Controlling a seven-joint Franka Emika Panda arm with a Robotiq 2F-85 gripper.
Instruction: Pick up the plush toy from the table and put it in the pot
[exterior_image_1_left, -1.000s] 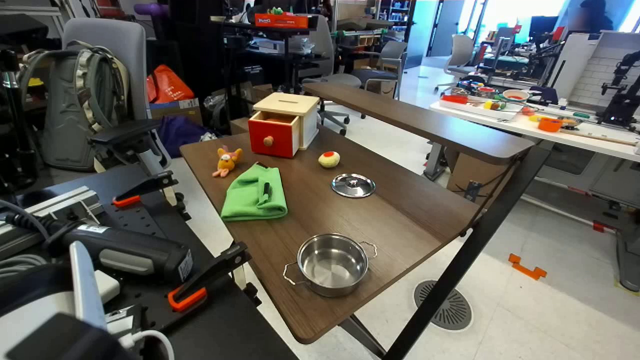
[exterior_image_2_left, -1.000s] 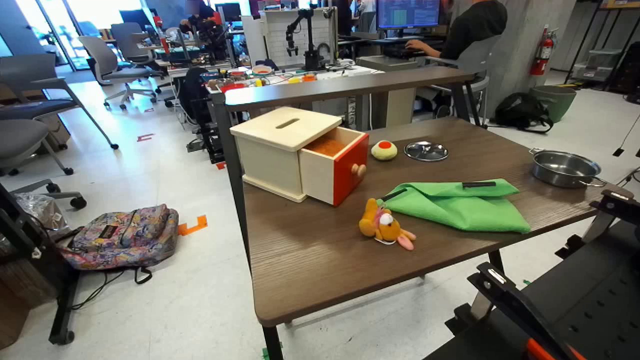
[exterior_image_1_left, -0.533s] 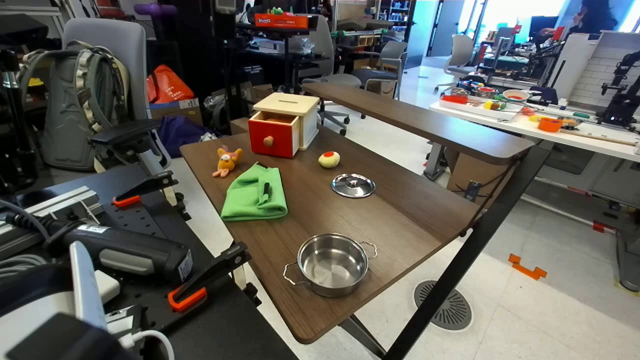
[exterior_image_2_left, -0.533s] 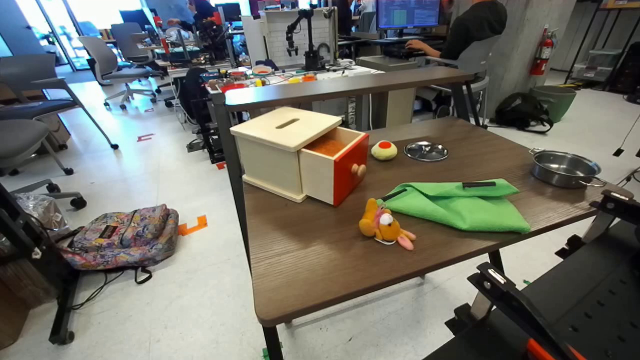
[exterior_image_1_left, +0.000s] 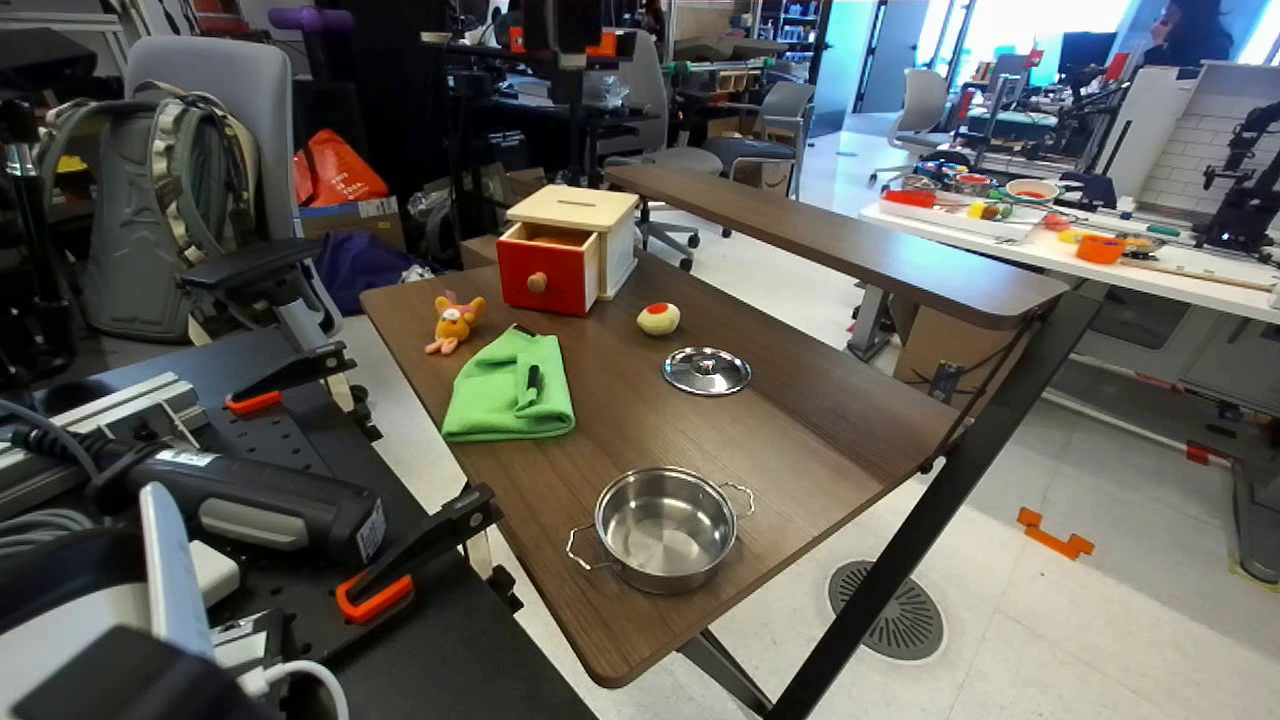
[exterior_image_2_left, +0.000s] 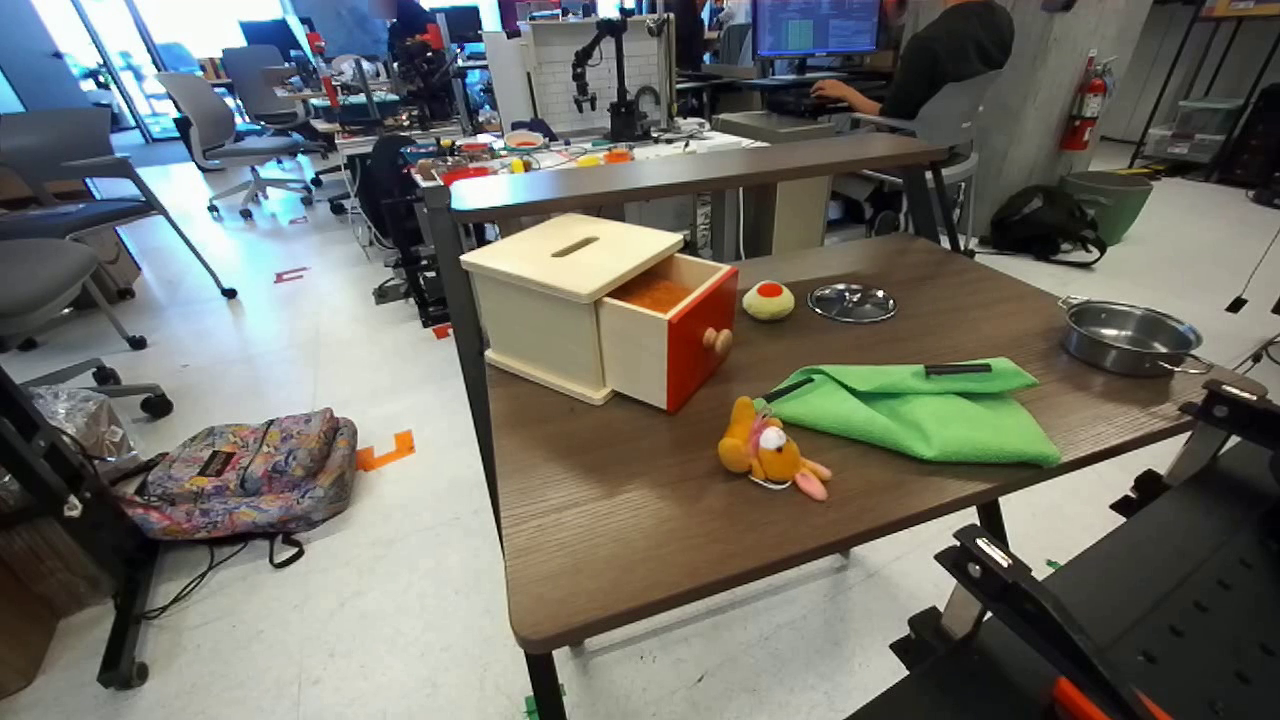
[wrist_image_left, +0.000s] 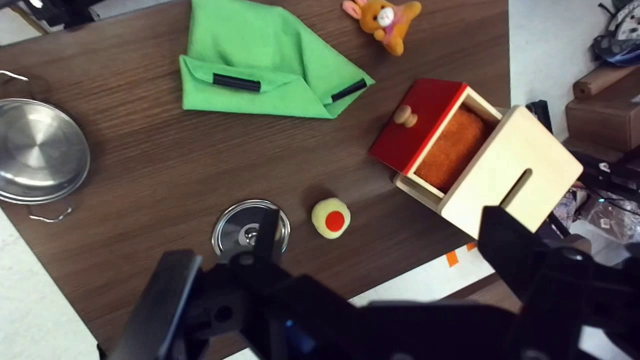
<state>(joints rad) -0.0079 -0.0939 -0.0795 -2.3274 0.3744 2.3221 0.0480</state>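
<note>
Gripper (wrist_image_left: 382, 217) in the wrist view, its fingers spread wide; orange plush toy (exterior_image_2_left: 770, 460) lies on the brown table (exterior_image_2_left: 620, 520), near a green cloth (exterior_image_2_left: 930, 415); steel pot (exterior_image_1_left: 665, 530) stands upright, well apart; wooden box (exterior_image_2_left: 540, 310), red-fronted drawer (exterior_image_2_left: 687, 350) partly out.

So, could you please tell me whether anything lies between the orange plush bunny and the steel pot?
Yes, the green cloth lies on the table between the plush bunny and the steel pot. It lies low, so a modest lift should probably clear it.
</note>
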